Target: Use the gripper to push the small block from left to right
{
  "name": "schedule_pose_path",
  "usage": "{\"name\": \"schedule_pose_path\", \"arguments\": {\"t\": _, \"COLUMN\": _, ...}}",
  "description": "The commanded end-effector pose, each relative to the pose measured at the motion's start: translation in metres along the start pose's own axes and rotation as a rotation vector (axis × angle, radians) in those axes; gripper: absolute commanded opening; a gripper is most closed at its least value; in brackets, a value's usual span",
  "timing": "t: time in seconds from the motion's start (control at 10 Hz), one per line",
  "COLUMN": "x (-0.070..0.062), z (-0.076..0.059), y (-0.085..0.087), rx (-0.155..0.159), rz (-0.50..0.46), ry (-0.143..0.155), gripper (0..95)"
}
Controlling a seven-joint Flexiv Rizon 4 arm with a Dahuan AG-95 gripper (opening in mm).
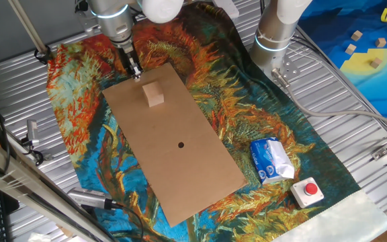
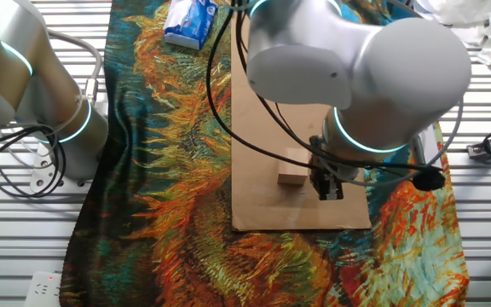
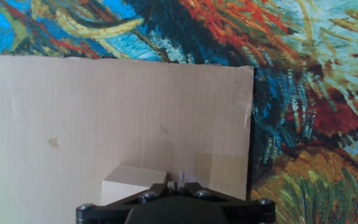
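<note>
Covering the slatted metal table (image 1: 355,101), below everything the gripper (image 1: 136,72) can reach: one painted cloth (image 1: 79,114) in orange, blue and teal.

Item: cardboard sheet (image 1: 180,168), brown, flat on the cloth. The gripper hangs over one short end of it, close to a corner; the rest of the sheet runs away from the tip, with a small dark dot (image 1: 181,144) further along.

Item: second arm column (image 1: 277,30), grey-white with a lit ring, well apart from the gripper, off the cardboard, idle.

Item: tissue packet (image 1: 271,160), blue and white, on the cloth far from the gripper, beyond the cardboard's long edge.

Item: red button on a white base (image 1: 308,191), farther still, near the cloth's far corner.

Item: small block (image 1: 154,94), light-tan wooden cube, resting on the cardboard just beside the tip. In the hand view it sits immediately to one side of the fingers, seemingly touching or nearly so; as a cube it has no long axis to mind.

Item: gripper, narrow black tip pointing down at the cardboard. Fingers appear drawn together, nothing between them.

Judgement: the push turns on the block lying directly sideways of the tip. The cardboard beyond the block looks unobstructed; packet and button stand off that line.
</note>
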State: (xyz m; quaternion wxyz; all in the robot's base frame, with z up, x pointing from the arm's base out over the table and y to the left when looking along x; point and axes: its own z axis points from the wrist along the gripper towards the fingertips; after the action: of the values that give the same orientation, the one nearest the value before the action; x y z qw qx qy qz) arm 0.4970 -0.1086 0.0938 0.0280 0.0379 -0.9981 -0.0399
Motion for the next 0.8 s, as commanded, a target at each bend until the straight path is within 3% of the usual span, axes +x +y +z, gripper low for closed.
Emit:
{"name": "schedule_pose_path", "arguments": {"t": 0.1, "x": 0.0013, "z": -0.0006, "y": 0.0004, "rx": 0.0, "rz": -0.005, "ry": 0.004, "gripper": 0.0}}
{"name": "schedule_pose_path", "arguments": {"t": 0.8, "x": 0.0013, "z": -0.0006, "y": 0.0004, "rx": 0.006, "rz": 0.023, "ry": 0.005, "gripper": 0.0}}
